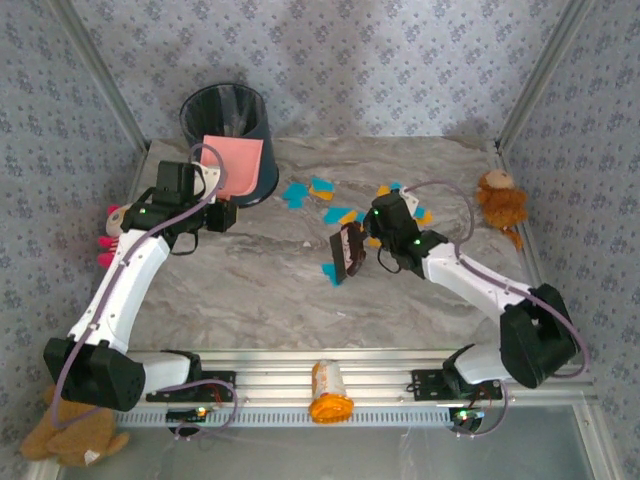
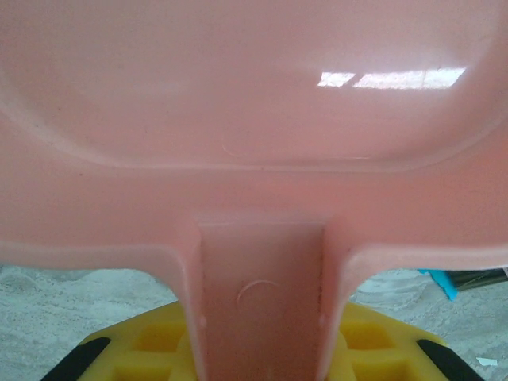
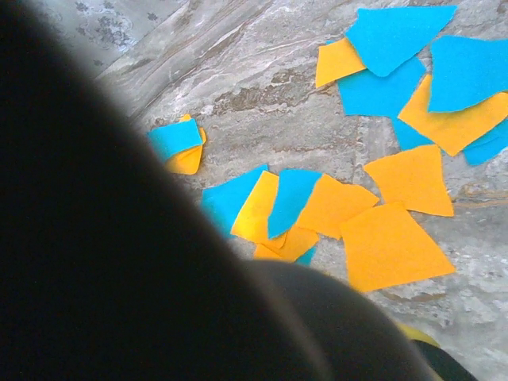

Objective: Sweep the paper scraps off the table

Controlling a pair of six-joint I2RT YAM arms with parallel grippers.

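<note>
- Gripping the flat handle of the pink dustpan between the yellow left fingers, closed snug on it, over by the black bin.
- Seeming to hold a dark brush in the right fingers, closed on it as far as can be told; too dark and blurry up close in the right wrist view to be sure.
- Paper scraps lying flat on the tabletop, in loose heaps at the back middle, beside and behind the brush and well apart from the dustpan.
- One blue bit alone, just in front of the brush.
- Could go wrong: pushing too fast and flicking the light scraps up and all around.
- Could slide the brush right over the thin scraps, since flat paper hugs a smooth top.
- Could shove scraps toward the brown stuffed toy, with the dustpan too far off to catch them.
- Could miss the lone blue bit.
- Thin, flat, bendy paper, orange-yellow and blue, mostly four-cornered, some pieces overlapping.
- Smooth, shiny, hard pink plastic for the dustpan, with a shallow scoop and a raised rim.
- Hard, smooth, stone-look tabletop, grey-beige with wavy lines.
</note>
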